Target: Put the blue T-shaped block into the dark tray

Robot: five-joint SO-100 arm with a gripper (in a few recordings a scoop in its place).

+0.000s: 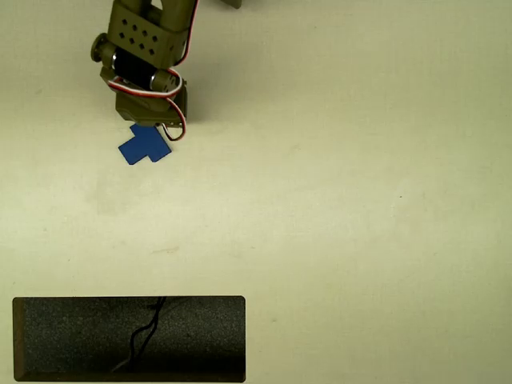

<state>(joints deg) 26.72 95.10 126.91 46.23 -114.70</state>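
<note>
One blue T-shaped block (pixel 146 145), thin, stiff, likely light, partly beneath my gripper (pixel 152 120) far left; jaw state unclear. Would pinch stem edges. Dark tray (pixel 48 306) near left, apart.

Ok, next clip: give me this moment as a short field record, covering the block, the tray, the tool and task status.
view: overhead
block: blue T-shaped block lies flat on the pale table, upper left of the picture
tray: dark tray at the lower left, with a thin black wire-like mark on its speckled floor
tool: tool sits over the block's upper edge; its fingers are hidden under the arm, so open or shut cannot be told
block in tray: no, well apart from it
task status: not yet done
</note>
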